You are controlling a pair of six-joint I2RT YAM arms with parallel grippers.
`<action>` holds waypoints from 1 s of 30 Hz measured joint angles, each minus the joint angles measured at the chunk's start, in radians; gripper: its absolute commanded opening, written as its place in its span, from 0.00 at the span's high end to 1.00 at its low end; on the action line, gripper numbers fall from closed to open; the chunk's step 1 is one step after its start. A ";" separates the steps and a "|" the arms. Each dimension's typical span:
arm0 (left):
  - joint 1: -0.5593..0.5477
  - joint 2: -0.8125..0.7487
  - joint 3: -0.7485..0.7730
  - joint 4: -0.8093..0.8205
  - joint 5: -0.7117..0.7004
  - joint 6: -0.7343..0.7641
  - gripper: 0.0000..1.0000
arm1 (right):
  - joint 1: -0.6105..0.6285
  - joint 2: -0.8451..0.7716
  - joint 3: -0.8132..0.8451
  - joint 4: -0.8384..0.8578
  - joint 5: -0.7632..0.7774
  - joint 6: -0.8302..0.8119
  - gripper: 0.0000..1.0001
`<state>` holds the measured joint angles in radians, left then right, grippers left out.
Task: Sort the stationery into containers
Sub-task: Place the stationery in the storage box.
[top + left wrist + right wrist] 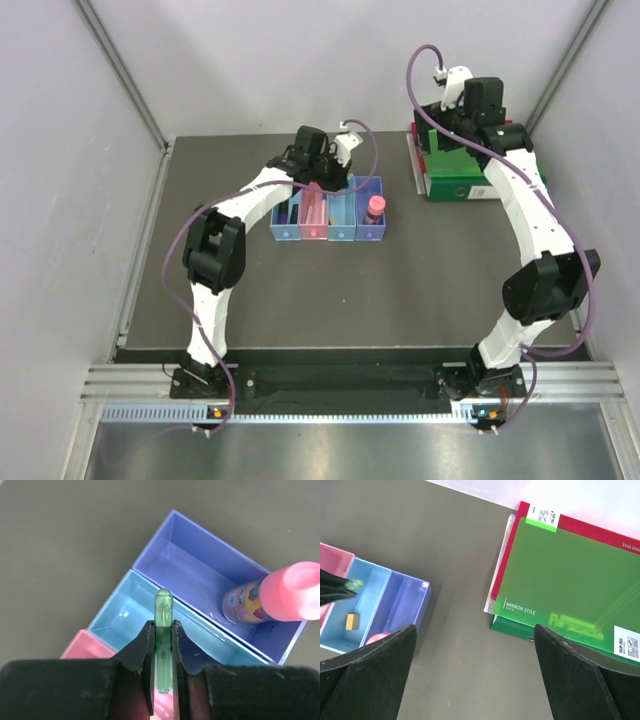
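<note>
Looks like this one's pretty far along. The left gripper [163, 633] is clamped on a stubby translucent green highlighter [163, 605], holding it just above the joined row of four small translucent plastic boxes [343, 238] in the upper middle of the top view. From the left wrist cam, the tip sits over the light blue box [125, 615], the one next to the purple-blue box [190, 555], so I'd guess that's where it's headed.

Already sorted: a pink-capped bottle with a colourful body [295, 591] stands in the purple-blue box, something dark [290, 212] is in the far-left box, and a small yellowish block [353, 621] lies in that light blue one. I can't really tell what's in the pink box.

The right gripper [473, 630] has its fingers spread wide, holding nothing, over by the large green binder [570, 565] at upper right. I can't spot other loose pens on the dark grey table [400, 290], though the arms hide a bit. So dropping the green one might be about the last step.
</note>
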<state>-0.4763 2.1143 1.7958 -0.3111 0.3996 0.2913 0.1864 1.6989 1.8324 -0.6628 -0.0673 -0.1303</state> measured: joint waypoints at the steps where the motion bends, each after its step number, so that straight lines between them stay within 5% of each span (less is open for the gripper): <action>1: -0.002 0.007 0.000 -0.003 -0.001 -0.003 1.00 | 0.000 -0.003 0.000 0.000 -0.003 0.000 0.00; 19: -0.009 0.137 0.015 -0.006 -0.026 -0.093 0.88 | -0.001 -0.045 -0.014 -0.015 -0.035 0.000 0.00; 22: -0.009 0.137 0.023 -0.003 -0.030 -0.110 0.75 | -0.001 -0.051 -0.019 -0.014 -0.037 0.000 0.00; 26: -0.009 0.137 0.023 0.006 -0.018 -0.121 0.32 | -0.001 -0.063 -0.034 -0.018 -0.039 0.000 0.00; 30: -0.003 0.114 0.025 0.024 -0.031 -0.108 0.21 | -0.001 -0.066 -0.040 -0.018 -0.041 0.002 0.01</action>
<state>-0.4797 2.2284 1.8210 -0.2874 0.3691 0.1837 0.1852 1.6333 1.7927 -0.6804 -0.1085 -0.1287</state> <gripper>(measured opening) 0.728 0.996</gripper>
